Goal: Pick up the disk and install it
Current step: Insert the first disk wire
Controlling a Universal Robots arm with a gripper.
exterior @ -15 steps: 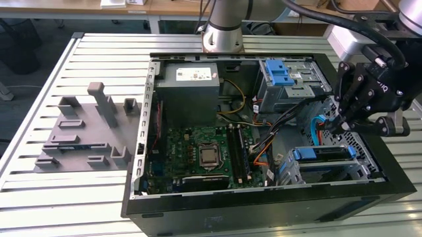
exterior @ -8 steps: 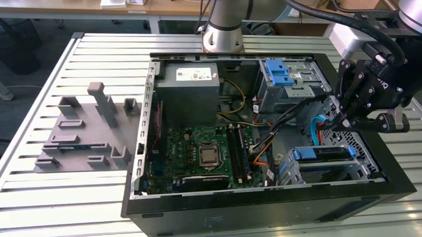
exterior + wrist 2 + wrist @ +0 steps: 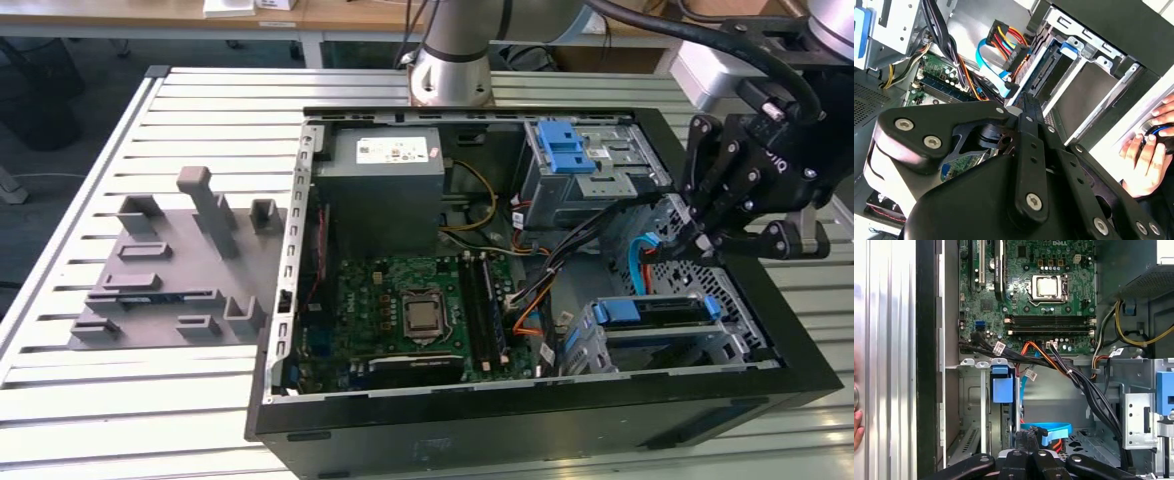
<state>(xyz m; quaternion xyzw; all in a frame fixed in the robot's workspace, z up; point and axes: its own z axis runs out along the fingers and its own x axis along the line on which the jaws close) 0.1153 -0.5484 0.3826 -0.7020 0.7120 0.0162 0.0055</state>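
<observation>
The disk (image 3: pixel 650 312) stands on edge inside the lower metal drive cage (image 3: pixel 731 345) at the front corner of the open computer case, on the exterior view's right, with blue rails along its sides. In the second wrist view the disk (image 3: pixel 1048 72) sits in that cage with a blue rail end showing. My black gripper (image 3: pixel 697 247) hangs just above and behind the cage, fingers pointing down and shut with nothing between them. In both wrist views the gripper (image 3: pixel 1028 436) (image 3: pixel 1026 106) has its fingertips pressed together over a blue data cable (image 3: pixel 1046 429).
The case holds a grey power supply (image 3: pixel 387 175), a green motherboard (image 3: pixel 414 300), an upper cage with a blue latch (image 3: pixel 571 150) and loose cable bundles (image 3: pixel 1074 375). A grey fixture (image 3: pixel 174 270) stands on the slatted table. A person's hand (image 3: pixel 1149 150) rests beside the case.
</observation>
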